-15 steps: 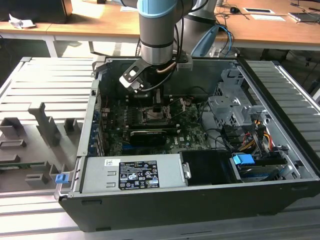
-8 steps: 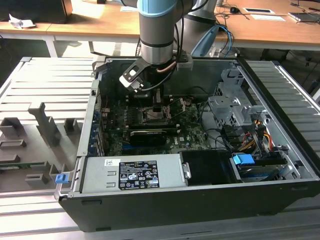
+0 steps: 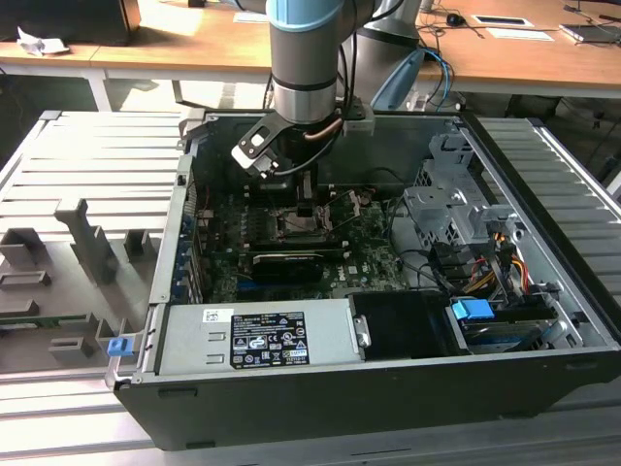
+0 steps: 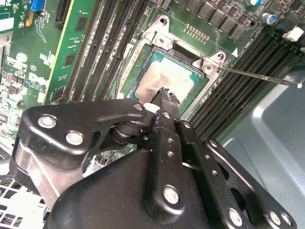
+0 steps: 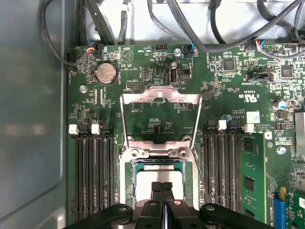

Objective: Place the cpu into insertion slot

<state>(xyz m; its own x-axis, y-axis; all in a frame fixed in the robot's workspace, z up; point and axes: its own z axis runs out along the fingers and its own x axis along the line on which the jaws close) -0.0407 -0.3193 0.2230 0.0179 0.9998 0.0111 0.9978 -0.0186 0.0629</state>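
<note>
Two fingers (image 5: 156, 191) of the pincer (image 4: 165, 94) were pressed together with no gap and nothing between them, their tips down at the top face of the cpu (image 4: 164, 74). The cpu lay flat inside the insertion slot (image 4: 159, 36), whose metal cover plate (image 5: 159, 95) stood open and whose wire lever (image 4: 257, 76) reached out sideways. Memory slots (image 5: 93, 176) flanked the socket on the green motherboard (image 5: 228, 90) inside the computer case (image 3: 388, 388).
</note>
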